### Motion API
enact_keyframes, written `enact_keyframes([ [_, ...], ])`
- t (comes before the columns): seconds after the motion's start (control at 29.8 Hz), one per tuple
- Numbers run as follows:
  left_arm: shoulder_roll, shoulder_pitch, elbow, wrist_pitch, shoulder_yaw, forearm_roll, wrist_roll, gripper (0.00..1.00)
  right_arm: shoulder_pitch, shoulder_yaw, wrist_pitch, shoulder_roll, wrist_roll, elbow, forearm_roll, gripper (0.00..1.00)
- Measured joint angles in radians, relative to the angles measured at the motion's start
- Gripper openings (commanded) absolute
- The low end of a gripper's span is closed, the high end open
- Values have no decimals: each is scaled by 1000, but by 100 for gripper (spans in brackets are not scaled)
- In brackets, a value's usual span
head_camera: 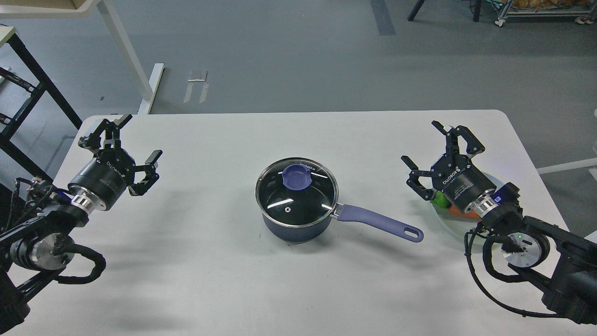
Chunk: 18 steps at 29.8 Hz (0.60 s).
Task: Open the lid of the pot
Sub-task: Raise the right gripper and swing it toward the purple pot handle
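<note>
Nothing is done yet: the round clear glass lid [295, 192] with its purple knob sits on the dark blue saucepan [298, 224] at table centre. Our left gripper [125, 149] and right gripper [431, 149] gape wide, empty, well apart from it.

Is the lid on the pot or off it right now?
On. The lid sits flat on the pot, its steel rim matching the pot's rim all round.

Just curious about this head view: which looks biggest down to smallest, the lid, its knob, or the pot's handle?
1. lid
2. handle, nearly as long but much thinner
3. knob
</note>
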State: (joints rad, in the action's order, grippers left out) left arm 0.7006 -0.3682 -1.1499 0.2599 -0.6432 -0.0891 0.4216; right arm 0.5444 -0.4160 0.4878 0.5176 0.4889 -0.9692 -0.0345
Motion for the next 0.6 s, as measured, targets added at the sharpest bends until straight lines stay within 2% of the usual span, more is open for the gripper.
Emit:
enact_keyframes([
  [0.34, 3, -15, 16, 3, 8, -1, 5, 99, -1, -9, -4, 19, 0, -15, 6, 99],
  [0.6, 22, -102, 136, 21, 8, -1, 3, 99, 17, -15, -8, 146, 0, -120, 75, 99],
])
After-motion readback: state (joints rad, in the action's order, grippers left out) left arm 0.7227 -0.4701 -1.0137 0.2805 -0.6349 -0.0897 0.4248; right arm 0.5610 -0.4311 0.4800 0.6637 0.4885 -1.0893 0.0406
